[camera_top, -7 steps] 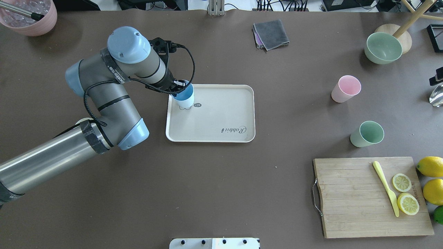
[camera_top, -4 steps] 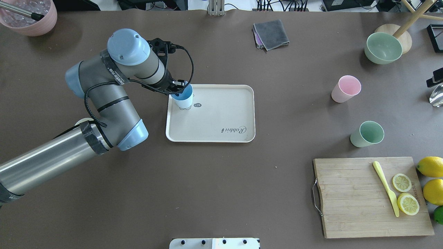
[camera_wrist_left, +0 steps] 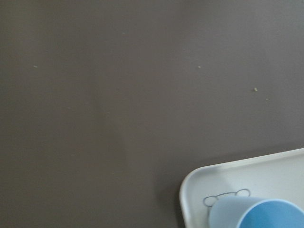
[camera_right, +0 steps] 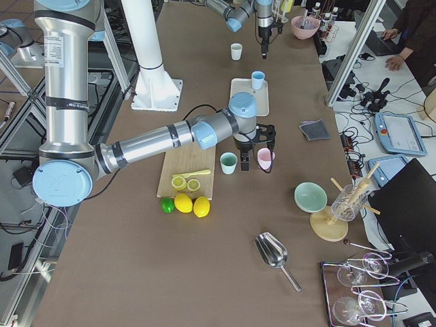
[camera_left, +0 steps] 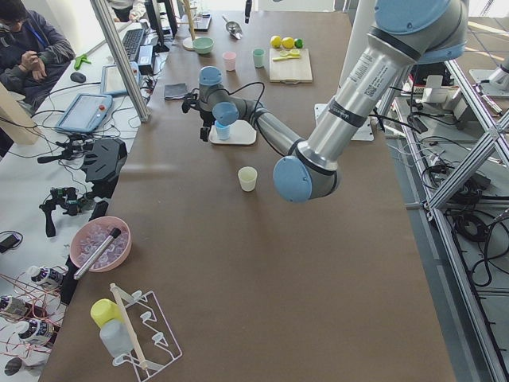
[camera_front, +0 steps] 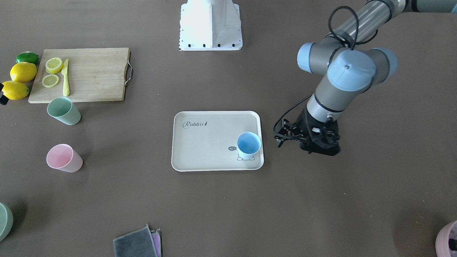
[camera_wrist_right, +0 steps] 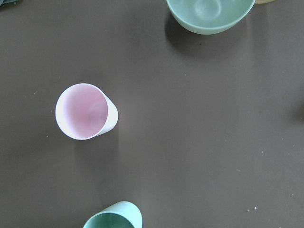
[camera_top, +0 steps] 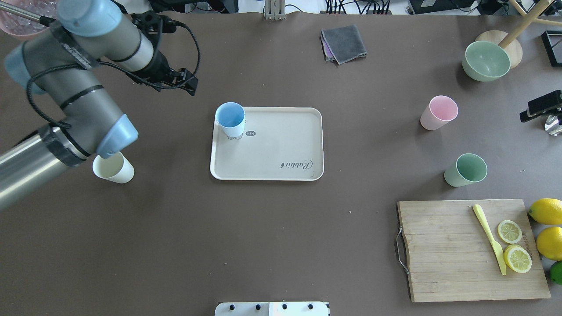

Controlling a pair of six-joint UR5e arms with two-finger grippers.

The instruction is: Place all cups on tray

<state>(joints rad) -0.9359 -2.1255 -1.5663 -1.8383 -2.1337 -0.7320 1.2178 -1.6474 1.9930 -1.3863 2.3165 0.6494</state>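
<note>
The light blue cup (camera_top: pixel 230 119) stands upright in a corner of the beige tray (camera_top: pixel 281 149), free of any gripper; it also shows in the left wrist view (camera_wrist_left: pixel 266 213). My left gripper (camera_top: pixel 188 86) is off the tray, beside that corner, and holds nothing. The cream-white cup (camera_top: pixel 113 167) stands on the table under my left arm. The pink cup (camera_top: pixel 438 112) and the mint green cup (camera_top: pixel 466 170) stand on the table far right. My right gripper (camera_top: pixel 533 112) hovers near the pink cup (camera_wrist_right: pixel 85 111); its fingers show at the right edge of the top view.
A wooden cutting board (camera_top: pixel 470 250) with a knife and lemon slices lies front right, lemons (camera_top: pixel 546 210) beside it. A sage-green bowl (camera_top: pixel 486 60) stands back right, a grey cloth (camera_top: pixel 343 43) at the back, a mauve pot (camera_front: pixel 448 237) in the back left corner.
My left gripper let go of the blue cup and moved left and back, off the tray. The cream cup is now uncovered. My right gripper moved a little further into view.
</note>
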